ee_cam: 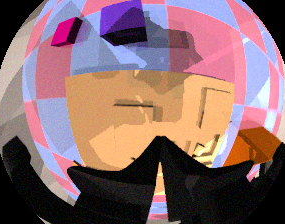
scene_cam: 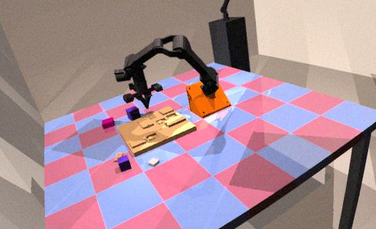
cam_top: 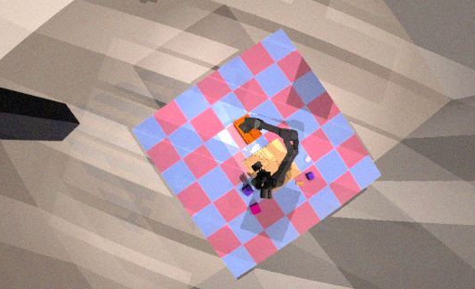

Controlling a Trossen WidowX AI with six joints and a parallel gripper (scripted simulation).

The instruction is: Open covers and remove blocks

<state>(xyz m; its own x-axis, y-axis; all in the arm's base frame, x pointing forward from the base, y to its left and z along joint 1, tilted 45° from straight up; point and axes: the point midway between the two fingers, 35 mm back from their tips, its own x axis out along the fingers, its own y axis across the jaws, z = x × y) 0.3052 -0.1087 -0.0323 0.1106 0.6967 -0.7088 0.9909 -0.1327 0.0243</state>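
Observation:
The tan puzzle board (cam_top: 276,146) (scene_cam: 128,129) (ee_cam: 103,120) lies flat, with raised covers and open wells on top; no coloured block shows in the wells, whose insides are small and partly hidden. A purple block (cam_top: 247,190) (scene_cam: 133,113) (ee_cam: 122,17) and a magenta block (cam_top: 255,209) (scene_cam: 108,123) (ee_cam: 67,31) rest on the table beyond one edge. Another purple block (cam_top: 310,175) (scene_cam: 124,163), a thin orange piece (cam_top: 300,182) (scene_cam: 119,157) and a flat white piece (cam_top: 308,159) (scene_cam: 154,162) lie off the other side. My gripper (scene_cam: 147,106) (ee_cam: 160,139) is shut and empty, above the board's far edge.
An orange wedge-shaped mount (cam_top: 240,131) (scene_cam: 198,103) (ee_cam: 258,142) under the arm's base stands near the board. The table has a pink and blue checked top (cam_top: 257,59) (scene_cam: 289,148). A dark pillar (cam_top: 26,113) (scene_cam: 229,43) stands beyond the table.

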